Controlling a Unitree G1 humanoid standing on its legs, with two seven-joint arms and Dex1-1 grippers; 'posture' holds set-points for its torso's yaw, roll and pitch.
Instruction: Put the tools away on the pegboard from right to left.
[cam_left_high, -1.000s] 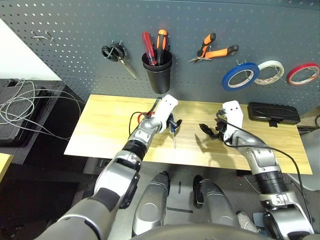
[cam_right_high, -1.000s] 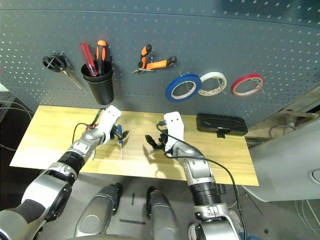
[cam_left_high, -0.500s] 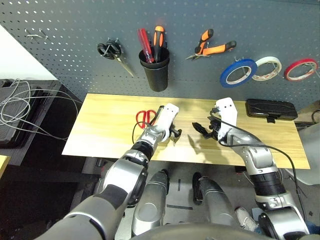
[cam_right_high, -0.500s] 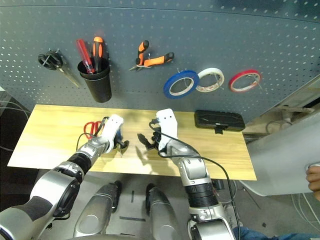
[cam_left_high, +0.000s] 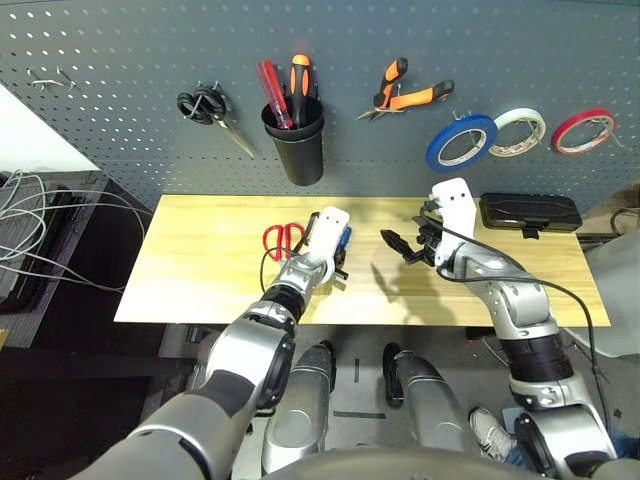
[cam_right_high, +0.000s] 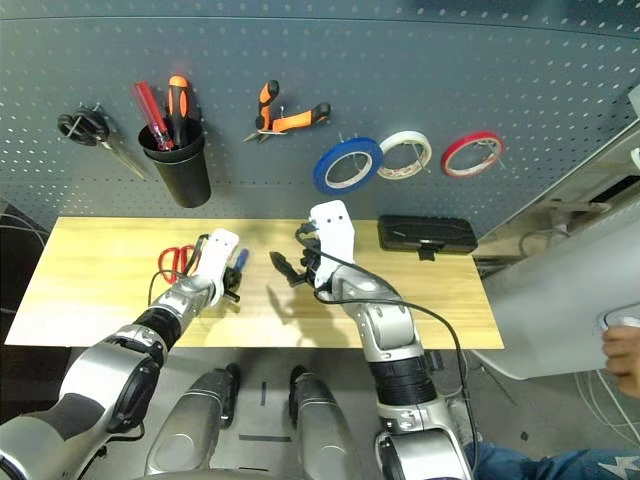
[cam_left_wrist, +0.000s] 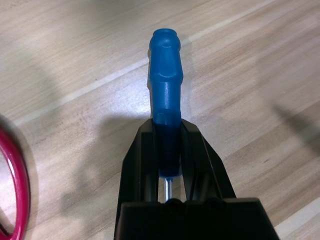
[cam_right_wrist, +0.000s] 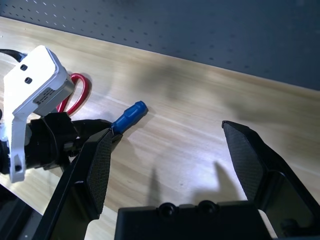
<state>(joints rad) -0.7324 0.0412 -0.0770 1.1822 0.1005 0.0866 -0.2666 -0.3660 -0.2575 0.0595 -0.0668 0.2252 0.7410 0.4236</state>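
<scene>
Screwdriver in the left fingers, over the desk (cam_left_high: 190, 290).
The left fingers (cam_left_wrist: 170, 160) are closed on the handle of the blue screwdriver (cam_left_wrist: 166, 80), beside the red scissors (cam_left_high: 283, 240); the right fingers (cam_right_wrist: 172, 165) stand wide apart, empty; pliers (cam_left_high: 410, 98) and blue tape (cam_left_high: 461, 143) hang on the pegboard (cam_left_high: 380, 30).

The cup (cam_left_high: 300, 158) hangs on the pegboard (cam_left_high: 200, 40), with two handled tools (cam_left_high: 301, 76) standing in it. Left of the cup hang the shut scissors (cam_left_high: 206, 106), and farther left are the hooks (cam_left_high: 48, 82). Right of it come the pliers (cam_left_high: 425, 97), then the nearest tape ring (cam_left_high: 435, 149), then two farther tape rings (cam_left_high: 562, 136). Below the cup, on the worktop (cam_left_high: 200, 280), lie the loose scissors (cam_left_high: 268, 240); the screwdriver (cam_left_high: 345, 238) is below and rightward, the case (cam_left_high: 530, 211) well to the right.
</scene>
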